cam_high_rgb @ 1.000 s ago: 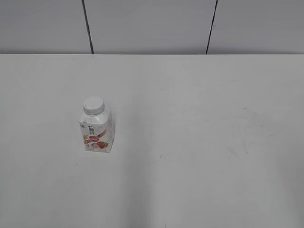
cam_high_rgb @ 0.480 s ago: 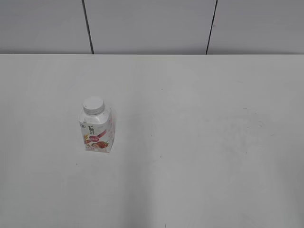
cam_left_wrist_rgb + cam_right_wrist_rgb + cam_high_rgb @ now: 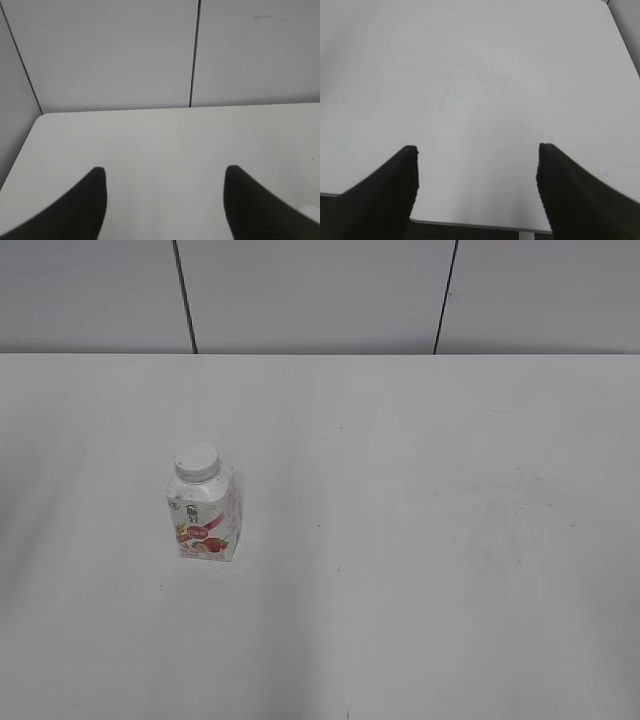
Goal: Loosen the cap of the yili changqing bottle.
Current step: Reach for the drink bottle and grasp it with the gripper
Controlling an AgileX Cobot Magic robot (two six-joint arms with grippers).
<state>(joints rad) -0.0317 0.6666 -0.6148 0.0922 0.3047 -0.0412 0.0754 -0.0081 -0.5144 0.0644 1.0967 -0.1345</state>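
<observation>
The yili changqing bottle [image 3: 203, 515] stands upright on the table [image 3: 420, 540], well left of the table's middle, its cap [image 3: 196, 461] seated on the neck and facing up, which leaves the cap free to grip from above. My left tool [image 3: 165, 200] is spread wide and holds nothing; my right tool [image 3: 477, 185] is likewise wide apart and empty. The wrist views show no more of the bottle than its cap at the edge of the left one, so both tools hang well apart from it over bare table.

A bare test bench, lab-like. The plain white worktop [image 3: 420, 540] runs to its far edge against grey wall panels [image 3: 310, 290] split by dark vertical seams.
</observation>
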